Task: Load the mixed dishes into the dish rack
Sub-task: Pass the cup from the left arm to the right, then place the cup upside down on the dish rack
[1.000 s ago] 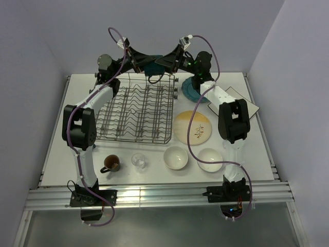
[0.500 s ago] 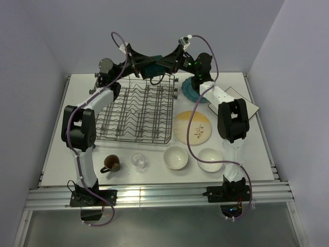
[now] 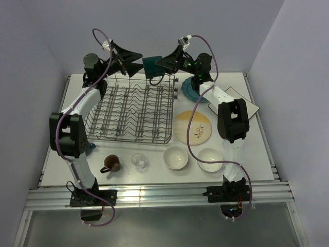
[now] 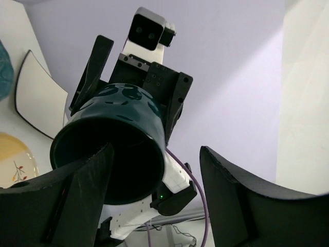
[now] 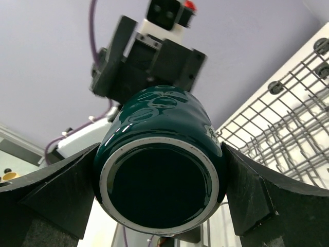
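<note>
1. Right, starting nearest the arm bases, in front of the dish rack [image 3: 131, 110]: a brown mug [image 3: 110, 163] stands upright on the counter [image 3: 254, 149], off the rack's near-left corner. A small clear glass [image 3: 139, 161] is just beside it on the right.
2. Same near row, past the rack's near-right corner: two white bowls, one [image 3: 175, 157] and the other [image 3: 210, 159]. They sit mouth up, side by side and not touching.
3. Moving back along the rack's right side, the yellow-cream plate [image 3: 193, 127] with its leaf sprig lies flat on the counter, just beside the wire wall.
4. The rack itself is grey wire with rows of upright tines and little rollers on its flank. It sits on the left half of the counter.
5. Further back, off the rack's far-right corner, the teal plate [image 3: 189, 90] lies flat, partly hidden by the right arm. The white square plate [image 3: 239, 98] is beyond it to the right, also partly covered.
6. Up in the air over the rack's far edge, the right pincer [image 5: 160, 172] is clamped on a teal mug [image 3: 151, 66]. It has one finger on each side of the mug's body. The mug hangs on its side, its open mouth facing the other arm.
7. And above the rack's far-left part, the left pincer [image 3: 138, 60] has its jaws spread wide and nothing in them. It points at the mug's mouth from close by, and the overhead view shows one fingertip at its rim.
</note>
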Action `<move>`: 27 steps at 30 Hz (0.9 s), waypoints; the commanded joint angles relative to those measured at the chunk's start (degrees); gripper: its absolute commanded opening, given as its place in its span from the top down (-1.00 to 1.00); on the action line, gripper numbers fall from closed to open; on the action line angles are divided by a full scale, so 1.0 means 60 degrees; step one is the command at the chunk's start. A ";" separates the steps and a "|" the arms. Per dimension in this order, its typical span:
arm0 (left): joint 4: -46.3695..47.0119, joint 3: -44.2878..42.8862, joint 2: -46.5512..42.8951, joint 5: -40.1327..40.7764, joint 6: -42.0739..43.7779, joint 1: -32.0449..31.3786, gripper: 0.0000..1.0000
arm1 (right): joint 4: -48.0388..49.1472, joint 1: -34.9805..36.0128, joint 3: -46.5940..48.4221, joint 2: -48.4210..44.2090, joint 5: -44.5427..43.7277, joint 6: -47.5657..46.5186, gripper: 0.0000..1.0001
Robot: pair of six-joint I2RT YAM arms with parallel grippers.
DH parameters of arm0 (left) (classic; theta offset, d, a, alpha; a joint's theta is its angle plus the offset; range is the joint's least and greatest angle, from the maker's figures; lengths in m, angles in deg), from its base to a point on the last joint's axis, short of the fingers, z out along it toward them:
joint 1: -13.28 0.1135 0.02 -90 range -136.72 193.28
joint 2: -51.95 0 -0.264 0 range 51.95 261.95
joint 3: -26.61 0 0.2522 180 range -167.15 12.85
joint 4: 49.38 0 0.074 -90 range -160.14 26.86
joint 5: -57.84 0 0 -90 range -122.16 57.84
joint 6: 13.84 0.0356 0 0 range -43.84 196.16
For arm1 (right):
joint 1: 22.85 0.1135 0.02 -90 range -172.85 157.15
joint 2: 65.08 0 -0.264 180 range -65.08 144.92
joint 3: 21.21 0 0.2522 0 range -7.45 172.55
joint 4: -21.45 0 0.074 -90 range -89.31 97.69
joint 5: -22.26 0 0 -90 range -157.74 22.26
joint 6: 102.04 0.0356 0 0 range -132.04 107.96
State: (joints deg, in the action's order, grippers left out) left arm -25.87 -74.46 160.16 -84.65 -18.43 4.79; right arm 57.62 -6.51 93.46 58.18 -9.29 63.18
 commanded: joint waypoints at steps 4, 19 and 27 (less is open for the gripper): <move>-0.3320 -0.0345 -0.1494 0.0237 0.3000 0.0901 -0.53 | -0.1330 -0.0086 0.0496 -0.0168 0.0042 -0.1679 0.76; -0.9041 0.1041 -0.4453 0.4573 0.9845 0.1650 -0.60 | -1.1822 0.1173 0.4613 0.0637 -0.4144 -1.2884 0.80; -0.8806 0.2450 -0.5450 0.5159 1.0725 0.1664 -0.61 | -1.2439 0.1671 0.5844 0.1721 -0.6591 -1.3971 0.92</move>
State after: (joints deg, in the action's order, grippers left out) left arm -79.55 -61.10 130.56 -56.24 41.40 14.80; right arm -17.33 3.46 123.68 67.97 -40.72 -15.16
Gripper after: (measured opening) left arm 0.800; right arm 0.950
